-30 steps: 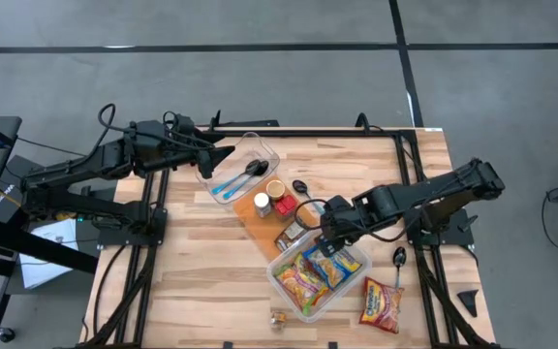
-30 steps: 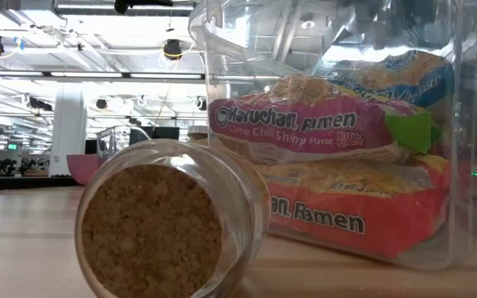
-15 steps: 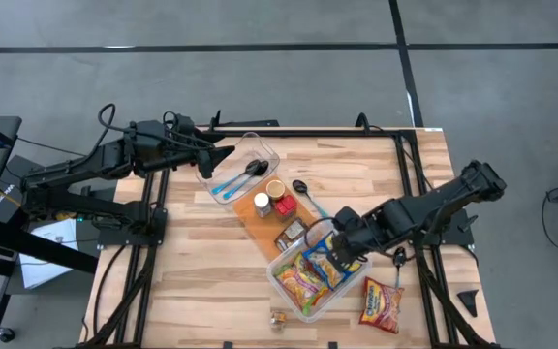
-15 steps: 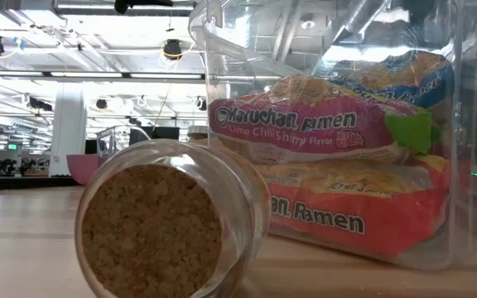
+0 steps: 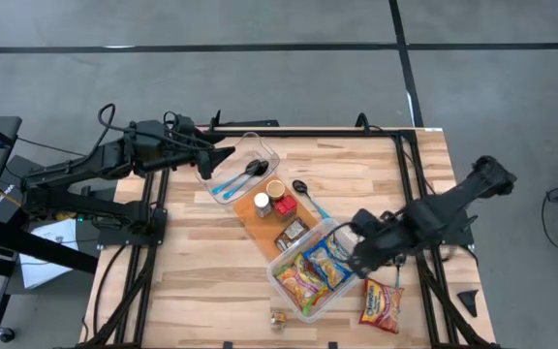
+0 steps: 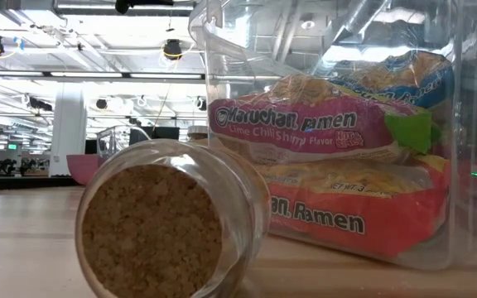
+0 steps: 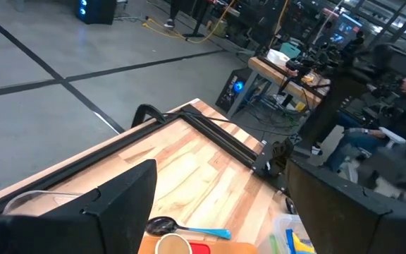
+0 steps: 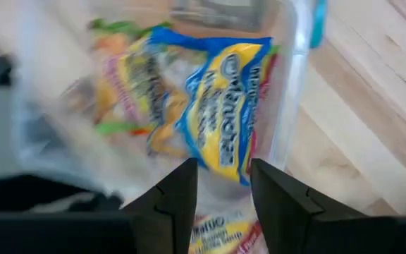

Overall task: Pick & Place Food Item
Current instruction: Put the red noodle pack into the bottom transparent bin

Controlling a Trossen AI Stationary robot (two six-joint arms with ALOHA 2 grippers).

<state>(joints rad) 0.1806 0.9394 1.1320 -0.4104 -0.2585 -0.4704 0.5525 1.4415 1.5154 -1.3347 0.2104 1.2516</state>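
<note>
From above we see a wooden bench (image 5: 201,271) with two dark arms. On the left, the left claw (image 5: 223,153) hangs at the far-left edge of the bench, its fingers spread wide and holding nothing, just beside a clear tray (image 5: 260,150) that holds two blue-handled spoons (image 5: 241,174). Right of that tray, on an orange board (image 5: 260,225), stand a small white-capped jar (image 5: 261,204), a round tin (image 5: 275,188) and a red box (image 5: 286,205), with a dark packet (image 5: 291,235) nearer to us; a third spoon (image 5: 306,193) lies just right of them. Near the front edge lies a small glass jar (image 5: 279,319) on its side, and the low view shows its cork stopper (image 6: 151,232) facing the camera. Right of centre is a clear tub (image 5: 284,260) filled with ramen packets (image 5: 329,259), the food items. The right claw (image 5: 355,244) sits over the tub's right end; its wrist view shows the two fingers (image 8: 180,194) set narrowly apart, nothing between them, with a blue and yellow packet (image 8: 224,116) in the tub beyond. One more ramen packet (image 5: 381,304) lies on the bench, right of the tub and near the front.
</note>
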